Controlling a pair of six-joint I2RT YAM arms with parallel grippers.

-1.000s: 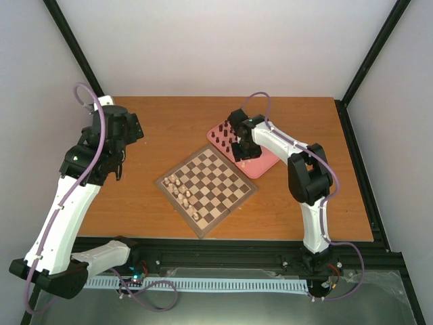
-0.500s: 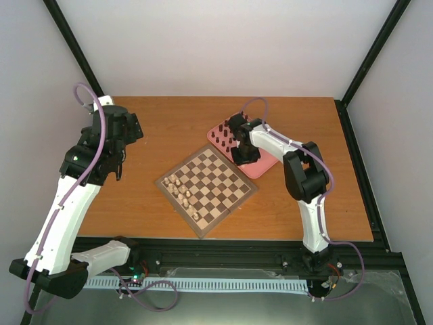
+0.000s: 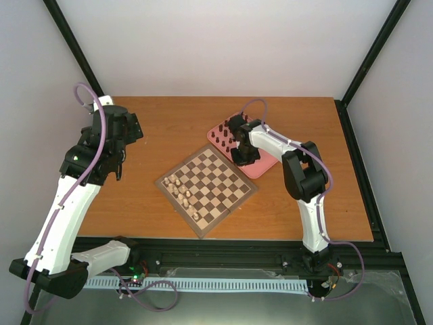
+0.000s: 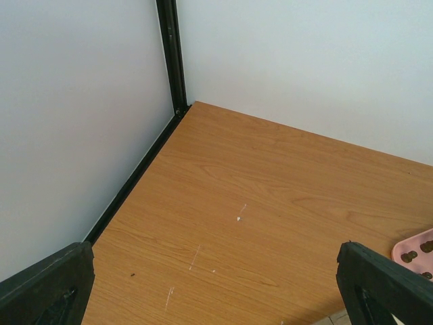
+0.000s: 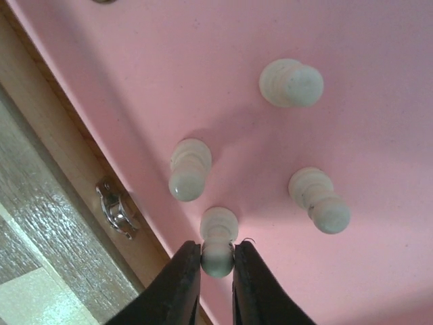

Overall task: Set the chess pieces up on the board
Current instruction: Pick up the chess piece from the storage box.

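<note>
Pinching a cream pawn by its head, your right gripper has its jaws closed tight on the piece. The pawn stands on the pink tray, just off the far-right edge of the board. Three more cream pieces stand near it, farther from the board. Several light pieces stand along the board's left side. Your left gripper hangs well left of the board, jaws spread wide, holding nothing.

Right jaws low over pink tray, near the board.
</note>
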